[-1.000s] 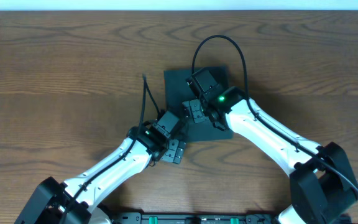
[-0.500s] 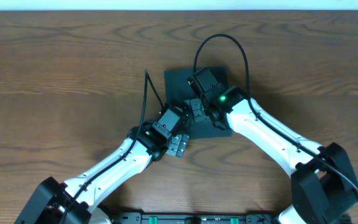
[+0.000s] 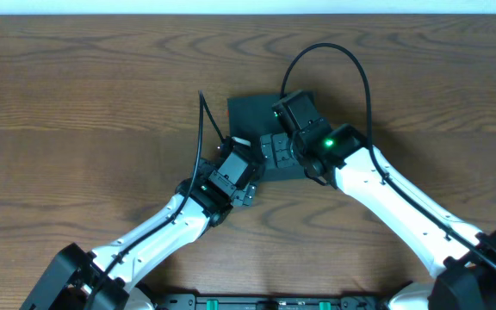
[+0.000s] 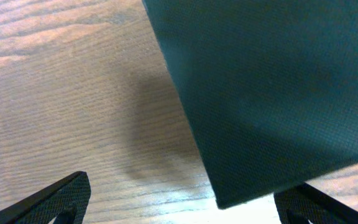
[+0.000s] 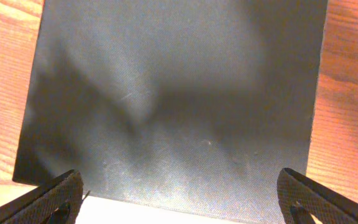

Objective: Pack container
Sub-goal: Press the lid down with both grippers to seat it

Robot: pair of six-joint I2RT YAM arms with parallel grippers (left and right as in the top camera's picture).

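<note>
The dark teal container [image 3: 250,114] lies shut near the table's middle, with both arms over its near half. My left gripper [image 3: 249,189] is open at its near left corner. In the left wrist view the container [image 4: 272,93] fills the upper right, and its corner lies between the spread fingers [image 4: 188,210]. My right gripper [image 3: 274,148] is open above the lid. In the right wrist view the lid [image 5: 179,93] fills the picture between the wide fingers [image 5: 185,208], with a pale strip along its near edge. Both grippers hold nothing.
The brown wooden table [image 3: 84,95] lies all around the container. Black cables [image 3: 351,60] [image 3: 203,112] loop above the right arm and rise from the left arm. No snack packets are in view.
My left gripper has moved forward, closer to the container's near left corner. My right arm has shifted a little to the right, and its cable loop has swung right.
</note>
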